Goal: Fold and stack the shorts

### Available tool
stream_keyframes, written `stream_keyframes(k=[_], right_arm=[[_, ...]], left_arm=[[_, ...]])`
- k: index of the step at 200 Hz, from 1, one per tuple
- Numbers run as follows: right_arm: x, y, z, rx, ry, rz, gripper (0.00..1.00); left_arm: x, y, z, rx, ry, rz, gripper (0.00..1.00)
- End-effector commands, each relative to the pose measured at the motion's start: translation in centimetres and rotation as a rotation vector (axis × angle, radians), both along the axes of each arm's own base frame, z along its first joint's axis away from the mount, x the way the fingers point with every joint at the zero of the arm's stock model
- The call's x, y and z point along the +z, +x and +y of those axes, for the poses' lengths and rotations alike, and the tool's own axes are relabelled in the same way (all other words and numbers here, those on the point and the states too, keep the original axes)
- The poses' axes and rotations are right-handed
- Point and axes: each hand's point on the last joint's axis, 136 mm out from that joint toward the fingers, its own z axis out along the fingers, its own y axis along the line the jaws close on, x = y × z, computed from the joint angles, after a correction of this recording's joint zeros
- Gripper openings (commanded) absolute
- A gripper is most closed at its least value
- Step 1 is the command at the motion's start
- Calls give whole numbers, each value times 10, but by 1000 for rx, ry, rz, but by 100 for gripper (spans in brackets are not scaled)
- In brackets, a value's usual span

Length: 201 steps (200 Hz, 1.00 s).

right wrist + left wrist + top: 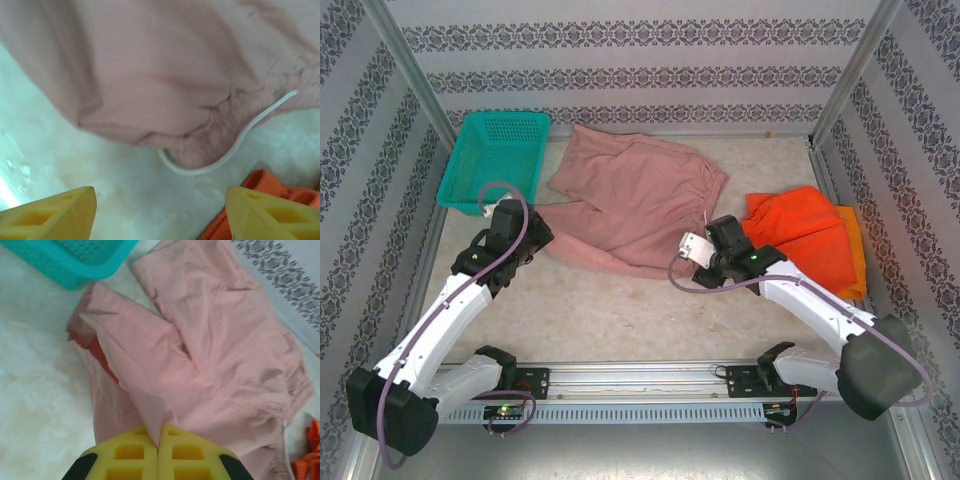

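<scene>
hidden: yellow-orange shorts (857, 255) mostly under red-orange shorts (795, 235) | cropped: basket (75, 265) by top edge

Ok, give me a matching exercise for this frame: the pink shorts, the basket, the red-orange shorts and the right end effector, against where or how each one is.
1. pink shorts
2. basket
3. red-orange shorts
4. right end effector

a. open, by the white drawstring
b. far-left corner
c. pinched by the shut left end effector
d. right side, on the yellow-orange shorts

Pairs: 1-c, 2-b, 3-d, 4-a
</scene>
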Motion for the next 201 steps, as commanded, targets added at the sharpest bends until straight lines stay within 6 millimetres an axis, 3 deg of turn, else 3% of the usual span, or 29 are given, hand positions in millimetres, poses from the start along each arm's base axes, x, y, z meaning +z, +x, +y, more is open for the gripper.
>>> stream_keyframes(k=[1, 64, 123, 175, 201], right_arm=[[-16, 11, -16, 46, -173, -47, 67], [-46, 36, -10, 40, -204, -55, 56], [-67, 51, -14, 13, -219, -30, 31], [-66, 59, -14, 12, -212, -63, 0], [-46, 59, -15, 14, -191, -101, 0]], left_arm=[[35, 22, -5, -34, -18, -104, 0], [51, 42, -3, -27, -58, -149, 0], [47, 47, 9, 6, -92, -152, 0], [43, 47, 23, 38, -104, -154, 0], [47, 44, 32, 56, -114, -163, 0]])
